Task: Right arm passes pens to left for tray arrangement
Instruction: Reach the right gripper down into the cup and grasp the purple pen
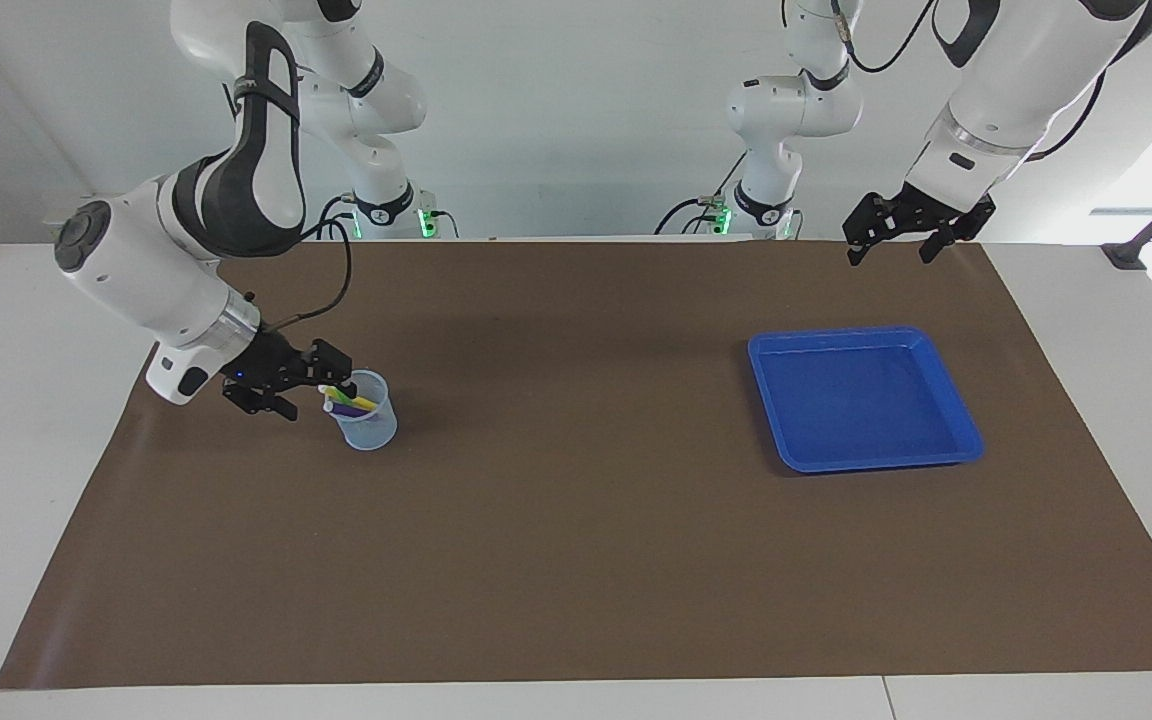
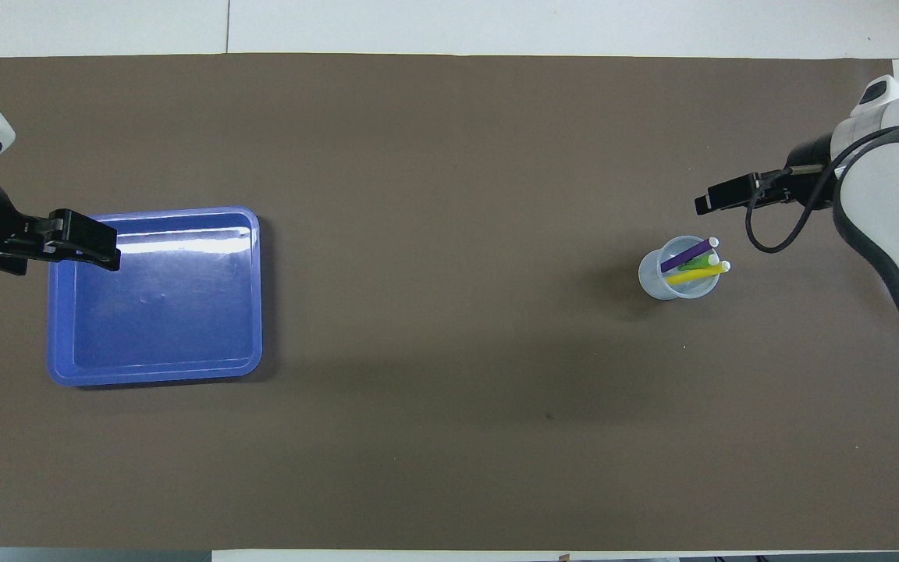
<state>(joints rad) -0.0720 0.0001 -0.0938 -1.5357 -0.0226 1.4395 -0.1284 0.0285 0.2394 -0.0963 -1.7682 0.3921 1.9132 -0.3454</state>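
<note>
a: where are the pens (image 1: 346, 399) sitting right now?

b: all three are leaning in a small pale-blue mesh cup (image 1: 366, 424) on the brown mat (image 1: 576, 560), toward the right arm's end of the table. purple, green and yellow, their whitish ends sticking out over the rim on the side facing the right gripper.

a: and the right gripper (image 1: 308, 386)?

b: it is hanging well above the table, near the cup, with its fingers spread wide and nothing between them. in the facing view the fingertips are sitting right at the pens' white ends; i cannot tell whether they are touching. in the overhead view the gripper (image 2: 711, 201) is showing a little apart from the cup (image 2: 676, 273), so it is looking close rather than clamped.

a: what is the left gripper (image 1: 898, 242) doing?

b: waiting, raised at the mat's edge by its own base, fingers standing wide apart and holding nothing. from above it is overlapping the corner of the tray (image 2: 157, 367).

a: where is the tray (image 1: 861, 455) lying?

b: flat on the mat toward the left arm's end, well apart from the cup, with no pen in it.
</note>
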